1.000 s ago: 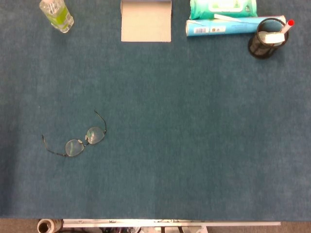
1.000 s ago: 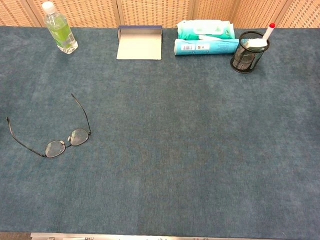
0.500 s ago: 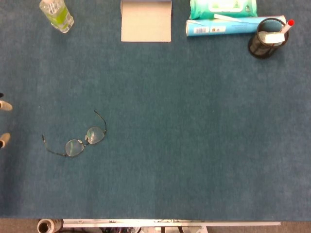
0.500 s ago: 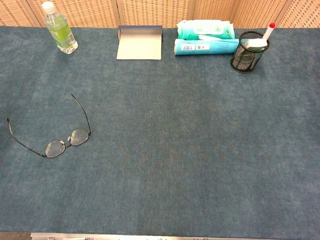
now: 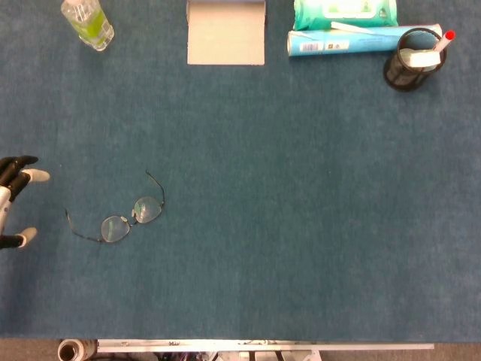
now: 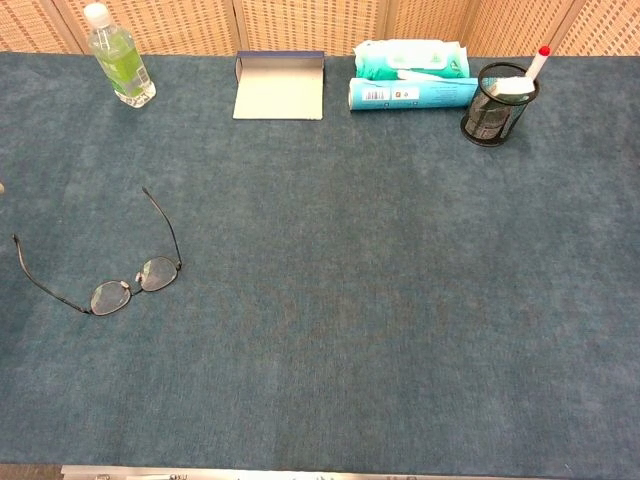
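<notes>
The thin black wire-framed glasses (image 5: 124, 218) lie lenses-down, temples unfolded, on the blue cloth. The left hand (image 5: 13, 203), just left of the glasses, hangs empty with fingers spread; it should pinch 1 temple lightly, avoiding the lenses

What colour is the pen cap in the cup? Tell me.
Red cap; the chest view shows it best.
</notes>
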